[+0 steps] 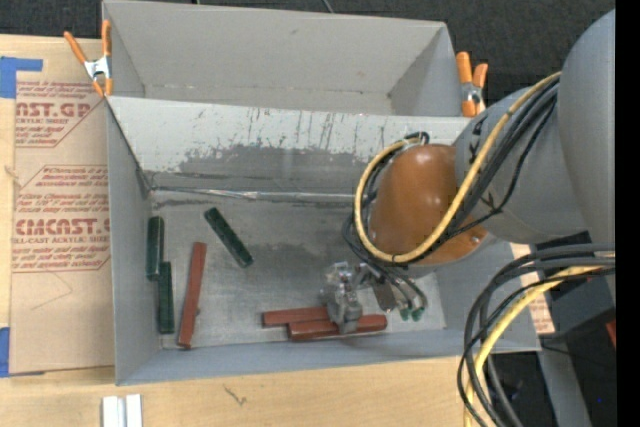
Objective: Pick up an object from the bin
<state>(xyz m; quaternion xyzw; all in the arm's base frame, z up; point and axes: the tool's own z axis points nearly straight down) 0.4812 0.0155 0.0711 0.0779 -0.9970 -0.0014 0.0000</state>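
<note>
My gripper [347, 307] is low at the bin's front, right of the middle, its metal fingers pointing down onto the right part of two red-brown sticks [318, 321] that lie side by side along the front wall. The fingertips sit on or around these sticks, but how far apart they stand is hidden. A small green piece [411, 314] shows just right of the gripper, near its body.
A dark green stick [228, 236] lies slanted in the middle left. Along the left wall lie two dark green sticks [159, 277] end to end and a red-brown stick [191, 294]. The arm's orange cover and cables hang over the bin's right side.
</note>
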